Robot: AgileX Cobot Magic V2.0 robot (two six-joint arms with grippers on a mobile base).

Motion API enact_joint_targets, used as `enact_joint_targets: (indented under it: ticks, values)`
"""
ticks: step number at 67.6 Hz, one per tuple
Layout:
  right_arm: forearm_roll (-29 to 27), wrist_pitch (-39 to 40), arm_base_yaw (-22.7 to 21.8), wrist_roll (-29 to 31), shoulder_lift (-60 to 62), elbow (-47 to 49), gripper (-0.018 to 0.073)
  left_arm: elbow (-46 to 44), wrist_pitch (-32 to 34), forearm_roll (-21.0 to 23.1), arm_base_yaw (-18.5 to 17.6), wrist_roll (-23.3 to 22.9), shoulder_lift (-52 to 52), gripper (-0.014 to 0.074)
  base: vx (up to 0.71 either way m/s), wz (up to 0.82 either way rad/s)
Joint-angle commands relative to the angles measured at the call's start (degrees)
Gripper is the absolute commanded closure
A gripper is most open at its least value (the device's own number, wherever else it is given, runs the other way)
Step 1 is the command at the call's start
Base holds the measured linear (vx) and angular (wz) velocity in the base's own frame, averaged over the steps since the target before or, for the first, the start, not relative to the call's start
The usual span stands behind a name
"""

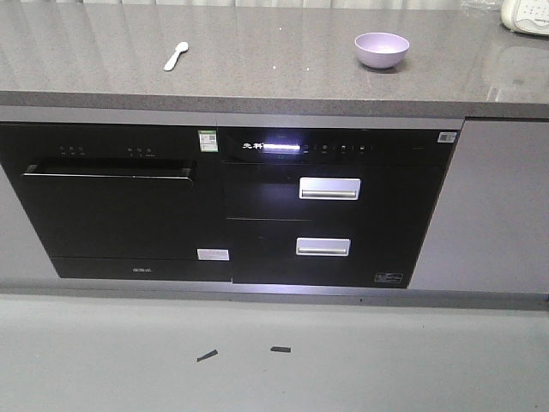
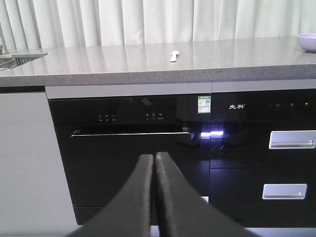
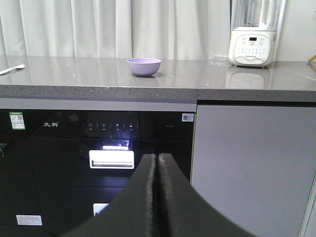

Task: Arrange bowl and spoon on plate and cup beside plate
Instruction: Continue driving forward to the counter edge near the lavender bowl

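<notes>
Found the lavender bowl (image 1: pixel 382 50) upright and empty on the grey stone countertop (image 1: pixel 274 81), toward the countertop's right part and about midway between its front and back edges. Found the pale spoon (image 1: pixel 176 56) lying flat on the same countertop, toward its left part and well apart from the bowl, scoop end angled to the countertop's back and handle to its front.

Caught the left gripper (image 2: pixel 155 162) held level in front of the countertop and above its height, roughly in line with the spoon, dark fingers pressed together along their length with no gap and gripping nothing. Caught the right gripper (image 3: pixel 157 161) likewise held level above the countertop's height, roughly in line with the bowl, fingers closed tight against each other and empty. Touched neither bowl nor spoon with either one.

Noted a black glass-fronted appliance (image 1: pixel 120 215) built in under the countertop, with a lit white display strip (image 1: pixel 280 147) and two silver drawer handles (image 1: pixel 329 188) beside it. Noted a white rice cooker standing at the countertop's far right end, beyond the bowl. Saw pale curtains (image 3: pixel 98 27) hanging behind the countertop. Spotted two small dark scraps (image 1: pixel 207 354) on the floor in front of the countertop.
</notes>
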State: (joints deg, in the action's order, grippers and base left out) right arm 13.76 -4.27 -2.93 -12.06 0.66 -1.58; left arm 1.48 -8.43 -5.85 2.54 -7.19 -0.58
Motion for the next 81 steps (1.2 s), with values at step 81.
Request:
enact_joint_targets:
  ticks: [81]
  values:
    - [0.4,4.3,-0.3,0.0,0.5,-0.2,0.0562,-0.4,3.9,0.1,-0.1,-0.5,-0.7,0.0603,0.10,-0.03]
